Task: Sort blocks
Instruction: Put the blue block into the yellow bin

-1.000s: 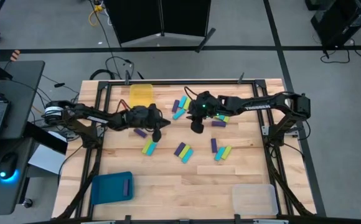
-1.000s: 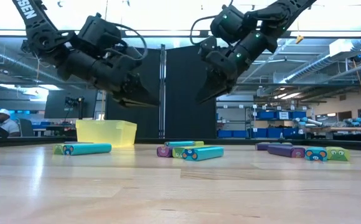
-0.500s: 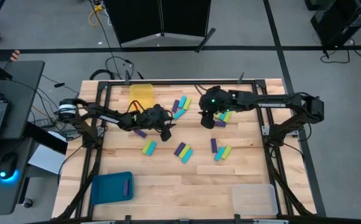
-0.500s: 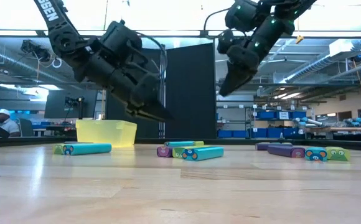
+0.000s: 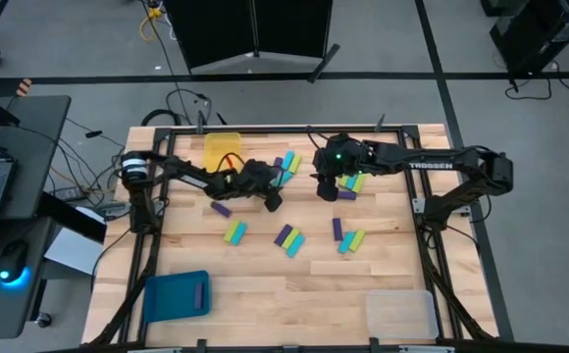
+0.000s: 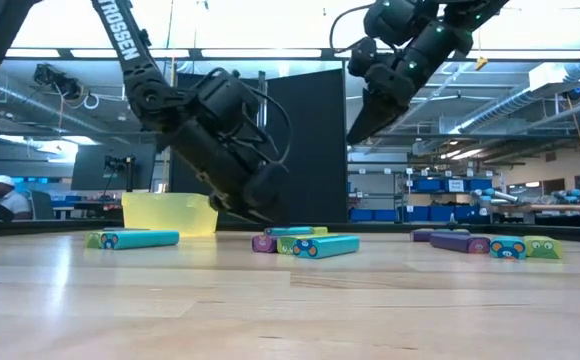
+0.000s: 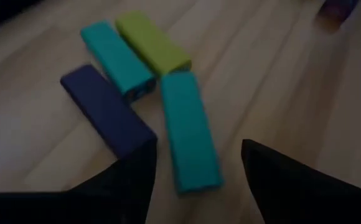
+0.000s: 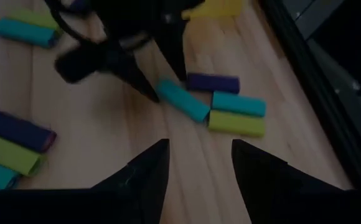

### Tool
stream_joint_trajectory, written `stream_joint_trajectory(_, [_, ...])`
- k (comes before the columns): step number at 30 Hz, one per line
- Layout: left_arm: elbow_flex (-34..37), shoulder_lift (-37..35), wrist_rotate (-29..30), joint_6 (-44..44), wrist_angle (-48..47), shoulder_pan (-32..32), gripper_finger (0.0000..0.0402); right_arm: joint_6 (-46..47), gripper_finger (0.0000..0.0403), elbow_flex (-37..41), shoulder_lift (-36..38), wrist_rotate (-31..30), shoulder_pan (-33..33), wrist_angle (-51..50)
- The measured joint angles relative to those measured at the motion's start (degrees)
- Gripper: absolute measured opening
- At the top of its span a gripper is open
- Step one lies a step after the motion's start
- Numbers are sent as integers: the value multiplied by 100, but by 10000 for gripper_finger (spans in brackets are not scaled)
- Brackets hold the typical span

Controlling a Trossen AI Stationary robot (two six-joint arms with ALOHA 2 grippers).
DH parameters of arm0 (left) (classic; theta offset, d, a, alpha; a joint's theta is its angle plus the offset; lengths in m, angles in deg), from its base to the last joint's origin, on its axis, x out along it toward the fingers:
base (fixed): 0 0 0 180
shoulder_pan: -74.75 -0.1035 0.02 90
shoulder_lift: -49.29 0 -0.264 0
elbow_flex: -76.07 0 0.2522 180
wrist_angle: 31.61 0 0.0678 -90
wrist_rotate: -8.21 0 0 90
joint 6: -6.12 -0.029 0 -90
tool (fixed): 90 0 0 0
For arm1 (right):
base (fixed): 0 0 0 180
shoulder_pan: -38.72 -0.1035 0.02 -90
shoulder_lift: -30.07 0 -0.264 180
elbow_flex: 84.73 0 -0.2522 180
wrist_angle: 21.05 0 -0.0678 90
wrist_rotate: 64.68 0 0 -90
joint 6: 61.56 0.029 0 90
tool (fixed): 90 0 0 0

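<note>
Left gripper (image 7: 196,163) moved toward far block cluster, fingers now spread, straddling cyan block (image 7: 188,137). Right gripper (image 5: 328,191) hovers nearby, fingers apart, empty. Step: reaching. Next: lower, clamp cyan block.

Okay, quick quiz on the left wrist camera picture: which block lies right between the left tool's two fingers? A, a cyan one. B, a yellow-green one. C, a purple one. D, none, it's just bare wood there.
A: in the left wrist view the open left tool has a cyan block lying in the gap between its fingers, with the purple block off to one side and the yellow-green block farther ahead.
</note>
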Motion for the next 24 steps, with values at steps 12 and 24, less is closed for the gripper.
stream_joint_trajectory(12, [-165, 237, -72, -17, -209, -50, 220, -81, 180, 2, 39, 4, -9, 130])
stream_joint_trajectory(24, [-171, 208, -160, -252, -477, -44, 114, -18, 173, 0, 50, -1, -26, 121])
